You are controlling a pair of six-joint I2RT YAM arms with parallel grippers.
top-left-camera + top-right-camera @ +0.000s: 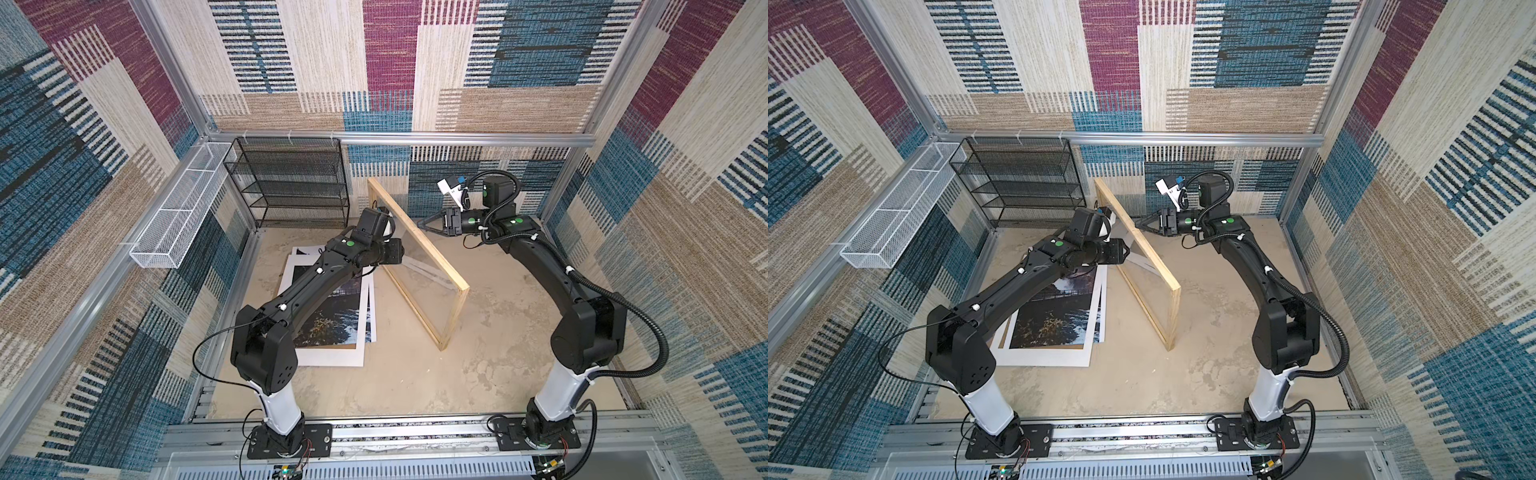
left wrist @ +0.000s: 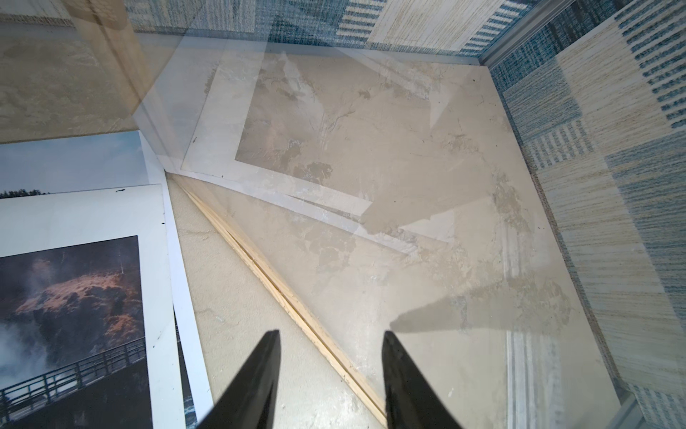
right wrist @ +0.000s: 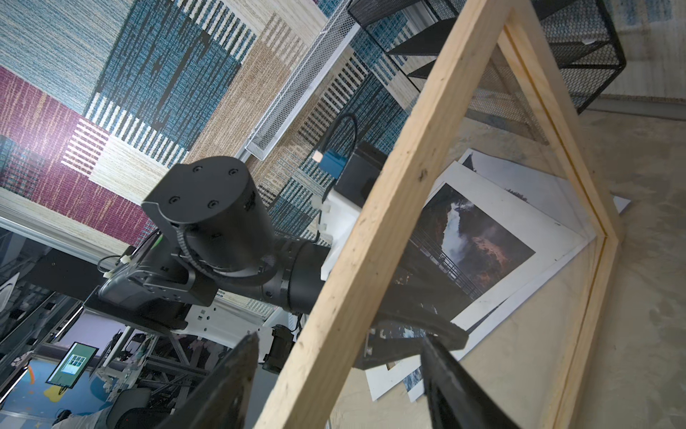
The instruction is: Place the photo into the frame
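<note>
Furthest left lies the photo [image 1: 332, 316], a large paper print of a white waterfall between dark cliffs. It is flat on the mottled beige tabletop [image 1: 498, 332], partly under a stiff white mat with a rectangular opening [image 1: 328, 357], and the left arm crosses above it. Next we come to the left gripper [image 2: 331, 334]. Its black fingers are spread with nothing between them, and we cannot tell whether the tips bear on the pane.

In the middle the frame [image 1: 440, 259], a large rectangle of thin pale wood with a clear pane, stands on one long rail, leaning, with that rail just beside the print. On the right, the right gripper [image 3: 338, 336] has its fingers apart just short of the upper rail, not pinching it.

We judge this to be the frame-positioning step, and the print is not yet in. The next move probably calls for a firm grip on the upper rail, then lowering the frame flat with its back up.
</note>
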